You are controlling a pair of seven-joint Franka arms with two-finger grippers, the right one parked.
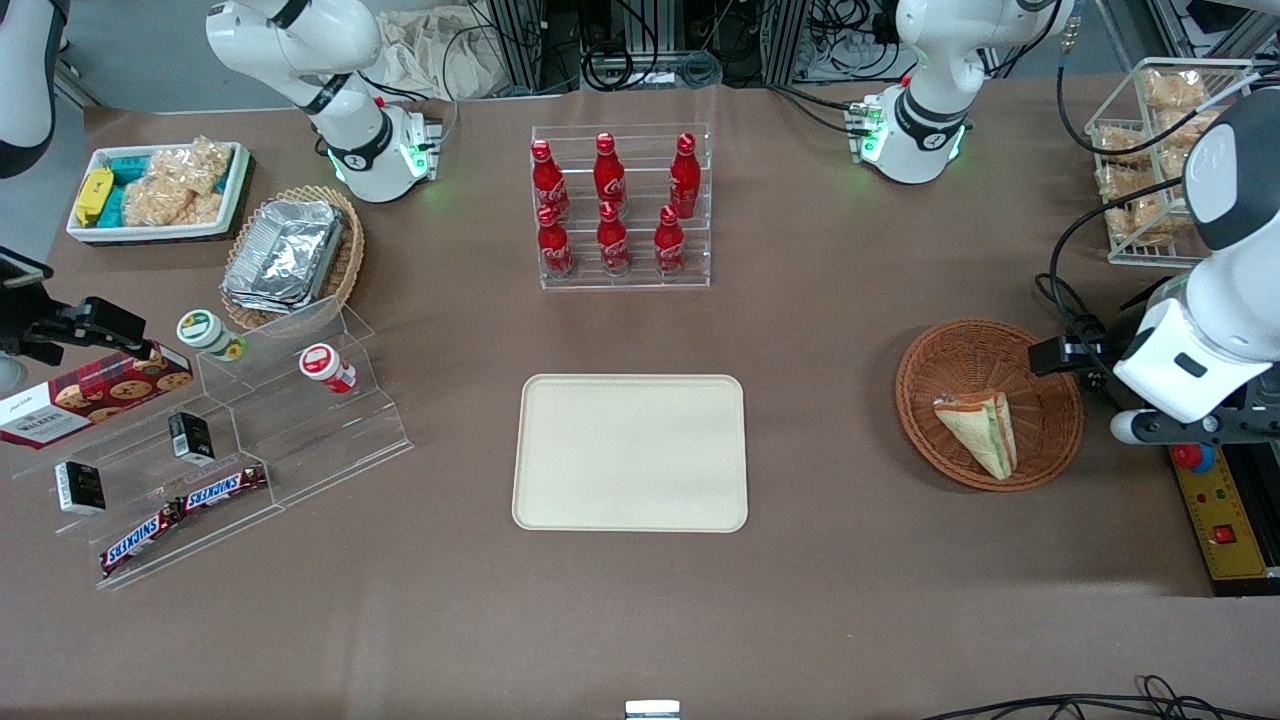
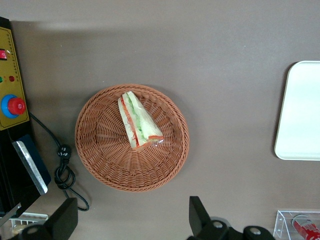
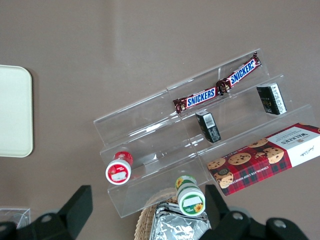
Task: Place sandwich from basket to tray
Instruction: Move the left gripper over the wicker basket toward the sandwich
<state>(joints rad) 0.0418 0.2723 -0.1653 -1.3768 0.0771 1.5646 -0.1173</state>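
Note:
The sandwich point(image 1: 980, 432) point(image 2: 138, 121), a white bread wedge with green and red filling, lies inside the round reddish-brown basket point(image 1: 930, 370) point(image 2: 100, 165). The basket sits toward the working arm's end of the table. My left gripper point(image 1: 1070, 355) point(image 2: 131, 220) hovers high over the basket's rim. It is open wide with nothing between its fingers. The cream tray point(image 1: 630, 452) point(image 2: 302, 110) lies bare at mid-table, beside the basket.
A rack of red cola bottles point(image 1: 620, 205) stands farther from the front camera than the tray. A yellow control box point(image 1: 1215, 510) and a black cable point(image 2: 62, 170) lie beside the basket. A wire snack rack point(image 1: 1160, 160) stands near the working arm's base. An acrylic stand point(image 1: 230, 440) sits toward the parked arm's end.

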